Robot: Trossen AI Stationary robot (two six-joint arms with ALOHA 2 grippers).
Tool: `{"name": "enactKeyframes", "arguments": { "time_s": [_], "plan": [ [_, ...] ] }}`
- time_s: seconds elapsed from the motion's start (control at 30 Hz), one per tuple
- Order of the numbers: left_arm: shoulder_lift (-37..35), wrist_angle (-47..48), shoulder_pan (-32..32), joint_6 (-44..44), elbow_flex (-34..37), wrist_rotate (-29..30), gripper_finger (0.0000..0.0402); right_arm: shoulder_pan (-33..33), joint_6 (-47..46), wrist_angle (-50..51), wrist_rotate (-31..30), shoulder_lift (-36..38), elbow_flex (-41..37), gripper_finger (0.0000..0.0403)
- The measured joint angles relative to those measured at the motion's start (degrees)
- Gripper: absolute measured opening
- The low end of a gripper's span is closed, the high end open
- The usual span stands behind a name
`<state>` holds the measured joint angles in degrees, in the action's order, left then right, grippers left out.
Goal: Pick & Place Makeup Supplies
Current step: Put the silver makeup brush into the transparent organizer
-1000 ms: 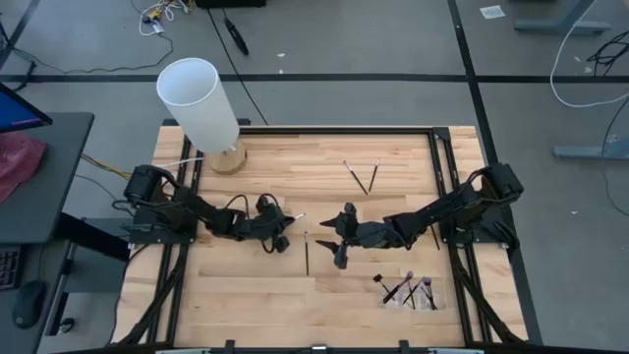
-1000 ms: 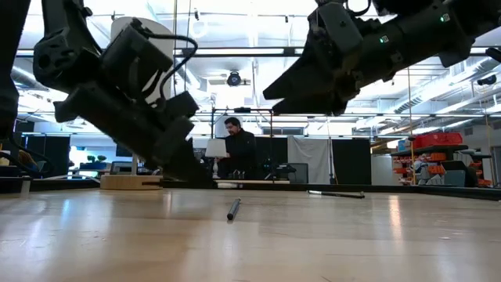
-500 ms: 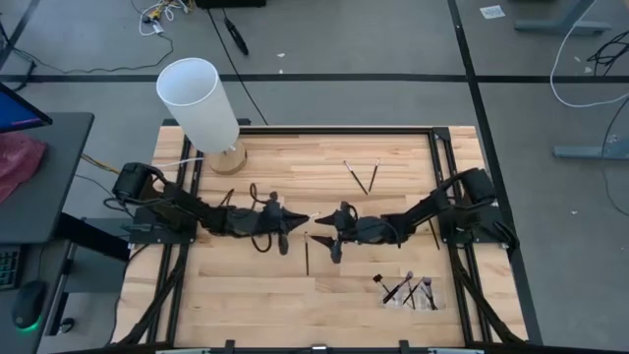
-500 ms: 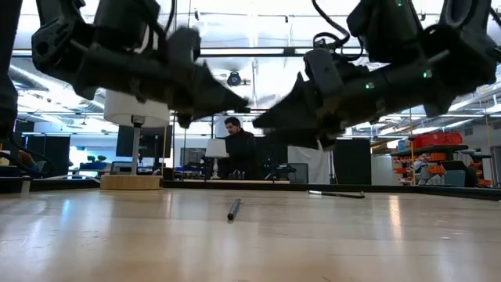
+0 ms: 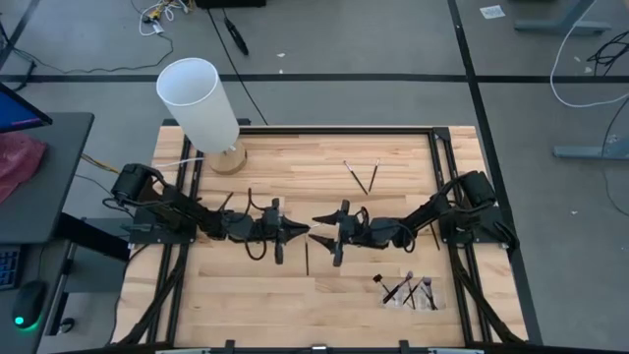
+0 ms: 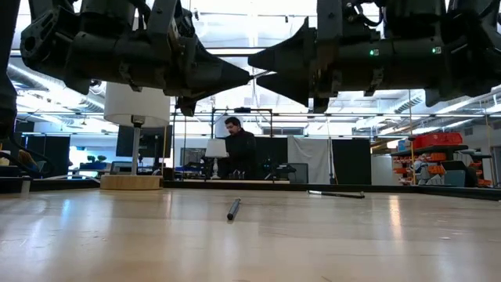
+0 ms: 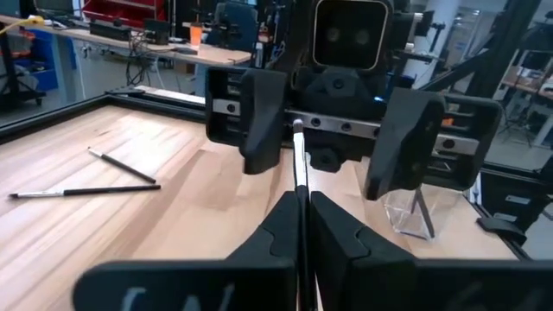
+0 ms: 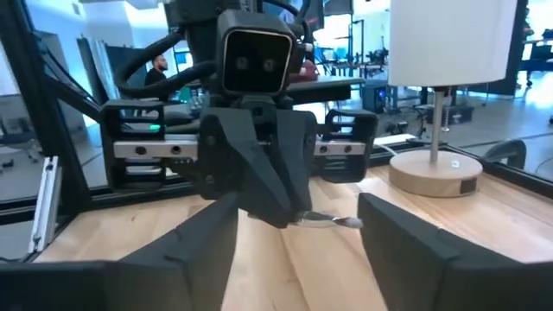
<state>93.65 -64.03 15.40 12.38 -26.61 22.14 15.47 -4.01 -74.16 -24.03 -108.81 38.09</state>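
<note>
Above the middle of the wooden table [image 5: 265, 305], the two arms meet tip to tip, both held well clear of the boards. From where I stand, the left gripper [image 5: 302, 233] is clenched on a thin makeup brush [image 7: 299, 173], whose pale end pokes out past its fingertips toward the other arm. Facing it, the right gripper [image 5: 319, 220] has its fingers [image 7: 261, 117] spread wide on either side of that brush tip, not yet pinching it. Below the two grippers a second dark brush [image 5: 306, 258] lies flat on the wood. In front of the right arm, a clear holder [image 5: 411, 291] carries several brushes; farther across the table two more [image 5: 361, 175] lie in a V. Beyond the left arm stands a white cylinder [image 5: 200, 103].
</note>
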Motion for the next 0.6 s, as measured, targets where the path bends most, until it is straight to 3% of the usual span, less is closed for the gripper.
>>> {"name": "enactKeyframes", "arguments": {
  "time_s": [0.5, 0.6],
  "plan": [
    [0.00, 0.02, -0.02, 0.20, 0.00, -0.30, 0.0029, -0.05, -0.06, 0.34, 1.29, 0.02, 0.00, 0.0036],
    [0.00, 0.09, 0.00, 0.20, 0.00, -0.41, 0.0039, 0.19, 0.30, 0.54, 1.63, 0.07, 0.00, 0.0011]
  ]
}}
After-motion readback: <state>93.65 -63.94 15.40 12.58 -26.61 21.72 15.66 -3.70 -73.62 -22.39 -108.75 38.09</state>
